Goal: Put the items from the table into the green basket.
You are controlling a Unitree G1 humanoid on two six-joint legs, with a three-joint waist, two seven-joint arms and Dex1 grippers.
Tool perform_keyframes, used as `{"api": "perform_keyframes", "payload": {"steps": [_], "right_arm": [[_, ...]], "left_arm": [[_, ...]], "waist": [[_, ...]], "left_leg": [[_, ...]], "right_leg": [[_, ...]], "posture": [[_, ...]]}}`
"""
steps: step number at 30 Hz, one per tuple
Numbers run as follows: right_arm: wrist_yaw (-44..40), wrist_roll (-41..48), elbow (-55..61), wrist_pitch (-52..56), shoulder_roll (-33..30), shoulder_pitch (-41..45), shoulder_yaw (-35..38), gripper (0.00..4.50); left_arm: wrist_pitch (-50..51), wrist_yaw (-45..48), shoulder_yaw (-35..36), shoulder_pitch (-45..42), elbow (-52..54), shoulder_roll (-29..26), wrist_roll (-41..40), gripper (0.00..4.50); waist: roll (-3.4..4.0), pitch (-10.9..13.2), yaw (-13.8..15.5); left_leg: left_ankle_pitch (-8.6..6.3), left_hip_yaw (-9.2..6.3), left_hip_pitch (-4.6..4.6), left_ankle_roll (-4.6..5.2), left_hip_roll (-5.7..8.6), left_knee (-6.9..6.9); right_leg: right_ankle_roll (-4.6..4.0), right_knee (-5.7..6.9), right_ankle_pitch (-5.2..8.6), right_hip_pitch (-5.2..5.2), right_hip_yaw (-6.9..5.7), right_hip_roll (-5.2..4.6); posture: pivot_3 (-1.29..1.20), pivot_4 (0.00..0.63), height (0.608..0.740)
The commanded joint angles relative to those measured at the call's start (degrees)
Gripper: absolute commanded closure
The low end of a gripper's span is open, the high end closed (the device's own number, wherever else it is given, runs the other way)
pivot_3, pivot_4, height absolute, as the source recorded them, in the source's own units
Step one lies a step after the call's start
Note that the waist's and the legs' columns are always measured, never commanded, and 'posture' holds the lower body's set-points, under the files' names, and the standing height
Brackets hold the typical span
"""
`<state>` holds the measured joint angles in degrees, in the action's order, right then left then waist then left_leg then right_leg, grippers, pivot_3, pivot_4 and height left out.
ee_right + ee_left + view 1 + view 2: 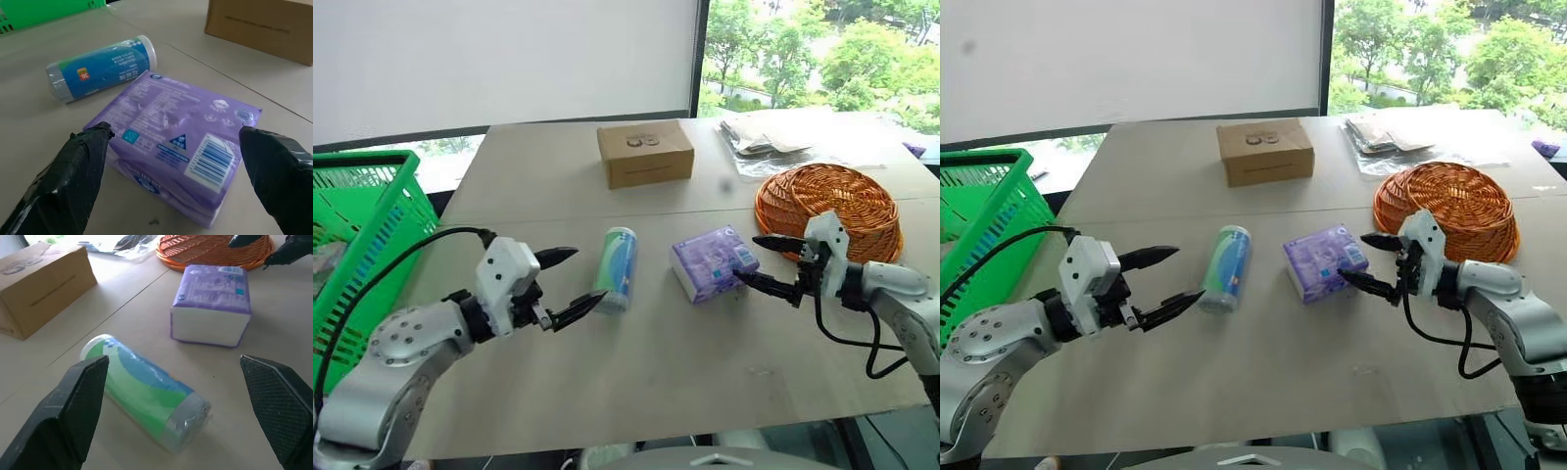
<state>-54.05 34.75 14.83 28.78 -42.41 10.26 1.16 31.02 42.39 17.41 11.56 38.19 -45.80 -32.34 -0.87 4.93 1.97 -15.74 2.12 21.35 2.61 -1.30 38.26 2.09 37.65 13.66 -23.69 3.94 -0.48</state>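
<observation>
Right now both items lie loose on the desk (646, 362), neither yet in the green basket (362, 225), which stands off the desk's left edge. The blue-and-green roll (618, 268) lies on its side, its long axis running away from the robot, with the left gripper (566, 284) just to its left, jaws spread wide and empty, one tip almost at its near end. The purple tissue pack (710, 262) lies flat just right of it; the right gripper (759, 259) sits at its right edge, jaws likewise apart and grasping nothing. Each arm is nearest its own item. From the right wrist, the pack sits squarely between the fingers; the head views leave that alignment unclear. Behind stand a cardboard box (645, 153) and a wicker basket (832, 208).
</observation>
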Motion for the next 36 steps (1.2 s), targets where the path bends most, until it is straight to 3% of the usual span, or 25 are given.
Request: {"api": "perform_keyframes", "payload": {"steps": [1, 12, 18, 22, 31, 32, 34, 36], "right_arm": [[-4.90, 2.78, 3.43, -0.82, -0.81, -0.43, 1.41, 0.00], [-5.78, 6.71, 12.79, 0.63, -4.80, -4.30, 8.60, 0.00], [-5.50, 5.74, 15.53, 0.49, -6.13, -7.12, 9.59, 0.00], [-6.30, 2.98, 15.31, -1.82, -7.15, -8.42, 9.50, 0.00], [-5.71, 1.21, 14.08, -3.49, -6.14, -7.44, 8.32, 0.00], [-5.48, 1.15, 14.16, -3.37, -6.01, -7.18, 8.14, 0.00], [-5.09, 1.08, 14.30, -3.13, -5.78, -6.68, 7.84, 0.00], [-4.66, 1.08, 14.57, -2.85, -5.62, -6.26, 7.58, 0.00]], "left_arm": [[3.21, -6.85, -5.04, -1.84, -0.81, 1.37, 5.72, 0.07], [20.56, -29.47, -18.70, -15.54, -9.92, 19.33, 14.67, 0.07], [28.77, -34.96, -18.54, -21.30, -11.35, 30.24, 12.31, 0.07], [36.48, -38.26, -17.18, -22.71, -12.30, 33.59, 13.25, 0.07], [46.39, -42.16, -17.30, -22.10, -12.98, 34.34, 15.62, 0.07], [47.15, -42.46, -16.97, -22.05, -12.75, 35.09, 15.44, 0.58], [48.50, -42.74, -16.08, -21.95, -12.51, 36.76, 14.97, 1.07], [49.81, -43.20, -15.24, -21.70, -12.28, 38.19, 14.88, 1.98]], "waist": [[-0.01, 0.00, 0.73], [-0.31, -0.23, 1.81], [-0.18, -0.78, 1.52], [-0.19, -0.89, 0.36], [-0.08, -1.61, -1.62], [-0.09, -1.61, -1.68], [-0.09, -1.61, -2.04], [-0.05, -1.63, -2.31]], "left_leg": [[0.00, -0.05, 0.05, 0.00, 0.03, 0.00], [0.01, -0.54, 0.37, 0.00, 0.17, 0.19], [0.02, -0.69, 0.32, -0.01, 0.20, 0.22], [0.03, -0.77, 0.36, -0.02, 0.25, 0.29], [0.03, -0.78, -0.09, -0.03, 0.39, 0.21], [0.03, -0.75, -0.41, -0.03, 0.39, 0.12], [0.02, -0.75, -0.70, -0.03, 0.35, 0.06], [0.02, -0.78, -0.76, -0.04, 0.30, 0.06]], "right_leg": [[0.01, -0.02, 0.00, 0.00, -0.04, -0.03], [0.08, -0.05, -0.31, 0.01, -0.49, -0.15], [0.18, 0.01, -0.24, 0.08, -0.57, -0.08], [0.23, 0.03, -0.21, 0.09, -0.62, -0.06], [0.05, 0.07, -0.04, 0.41, -0.47, 0.06], [0.05, 0.06, -0.03, 0.61, -0.38, 0.07], [0.03, 0.04, -0.01, 0.85, -0.33, 0.11], [0.03, 0.03, -0.01, 0.91, -0.28, 0.16]], "posture": [[0.19, 0.038, 0.740], [0.09, 0.035, 0.740], [0.08, 0.034, 0.740], [0.07, 0.034, 0.740], [0.06, 0.036, 0.740], [0.06, 0.037, 0.740], [0.06, 0.037, 0.740], [0.06, 0.039, 0.740]]}}
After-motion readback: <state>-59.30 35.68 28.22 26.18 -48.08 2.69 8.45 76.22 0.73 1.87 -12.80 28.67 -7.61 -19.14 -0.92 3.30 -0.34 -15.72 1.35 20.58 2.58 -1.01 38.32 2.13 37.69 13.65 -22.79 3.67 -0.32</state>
